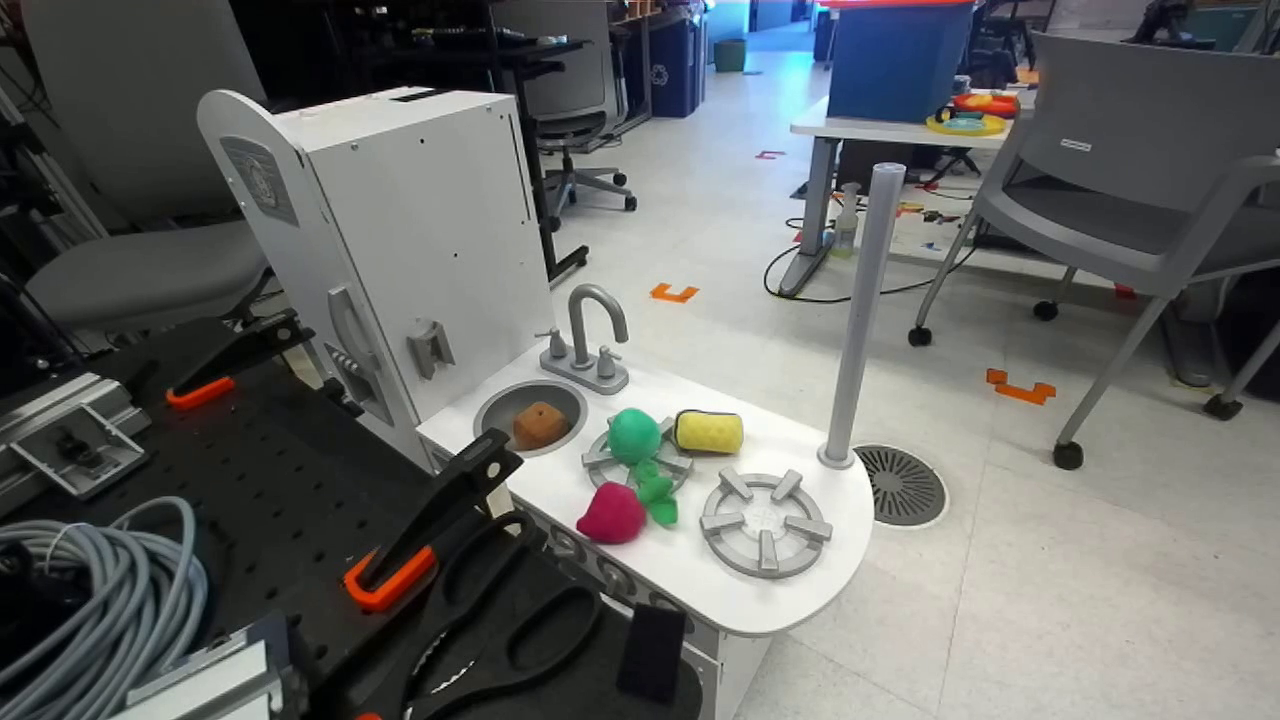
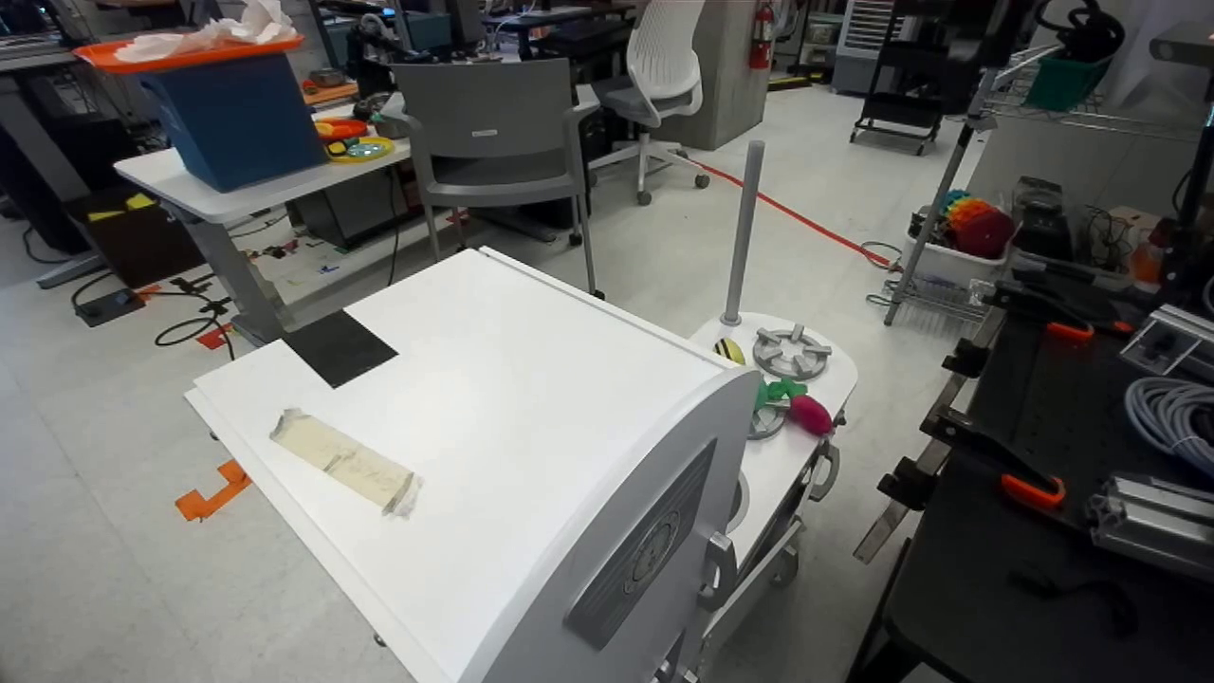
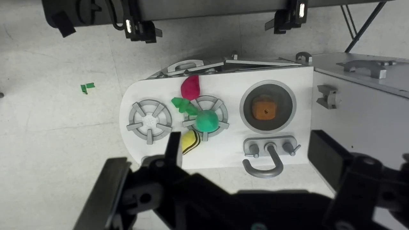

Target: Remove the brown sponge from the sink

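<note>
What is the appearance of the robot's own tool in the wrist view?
The tool is mostly black and angular, with jointed linkages and blocky, flat-faced dark fingertips. A small teal mark is partly visible at the picture's bottom edge.

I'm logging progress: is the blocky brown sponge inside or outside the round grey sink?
Inside: in the wrist view, the sink encircles the brown sponge.

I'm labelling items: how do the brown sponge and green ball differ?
The brown sponge is blocky, the green ball round. The sponge lies in the sink, the ball on a burner grate. In the wrist view, the sponge shows a dark spot, the ball none. The claw holds neither.
</note>
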